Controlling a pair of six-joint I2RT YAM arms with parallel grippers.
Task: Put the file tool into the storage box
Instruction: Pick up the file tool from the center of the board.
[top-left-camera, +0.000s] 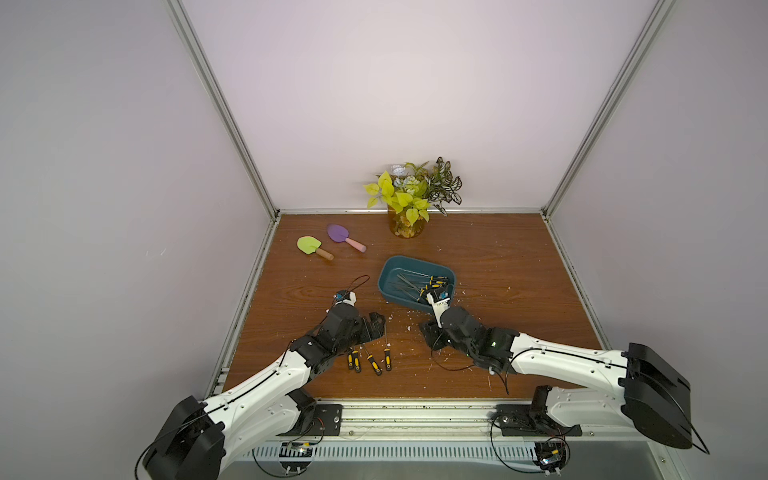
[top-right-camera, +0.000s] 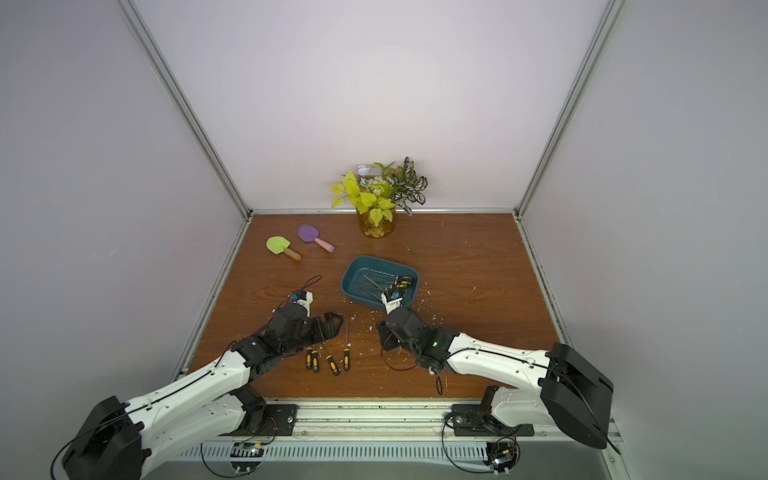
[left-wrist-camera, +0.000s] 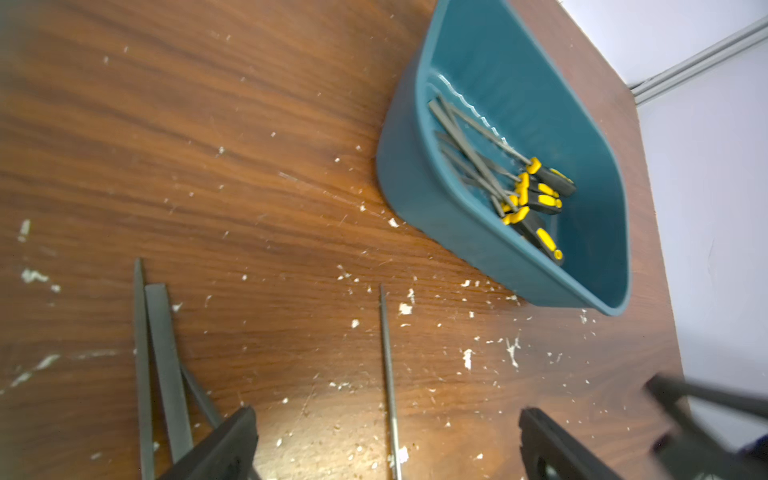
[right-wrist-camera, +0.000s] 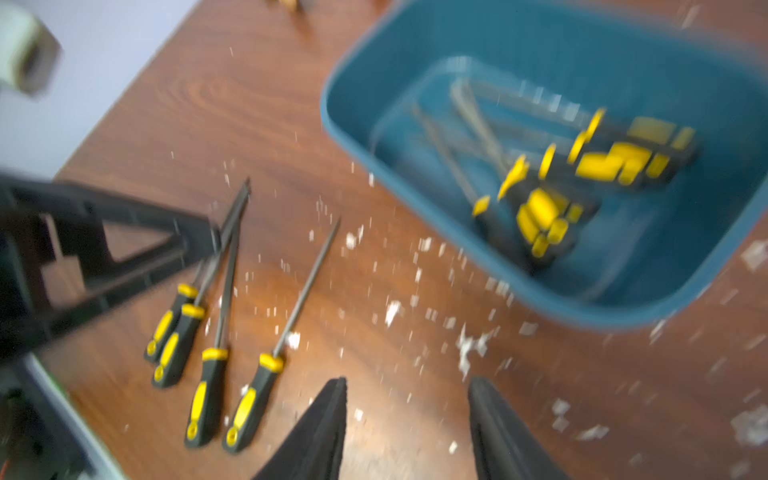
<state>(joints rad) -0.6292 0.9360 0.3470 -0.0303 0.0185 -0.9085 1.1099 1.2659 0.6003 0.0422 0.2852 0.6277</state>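
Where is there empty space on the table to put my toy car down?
The wide bare table between the storage box and the right wall, and behind it beside the plant jar. Also between the green spade and the box. It's crowded at the front around the four files.

The tabletop (top-left-camera: 519, 266) is reddish wood grain with a soft sheen, gritty with white flakes (left-wrist-camera: 467, 357). The storage box (left-wrist-camera: 415, 195) is smooth teal plastic, duller on its outer wall and glossier on the inner floor, where light glints. The files in the box (left-wrist-camera: 469, 145) and the files on the table (right-wrist-camera: 208, 390) have dull grey, unpolished metal blades and black handles with yellow inlays that look matt and rubbery. The fingers (right-wrist-camera: 320, 432) of the right gripper (right-wrist-camera: 407, 386) are matt black. The arm shells (top-left-camera: 266, 390) are smooth white plastic. The jar (top-left-camera: 406, 228) is clear amber glass, and the frame rails (top-left-camera: 224, 112) are satin metal.
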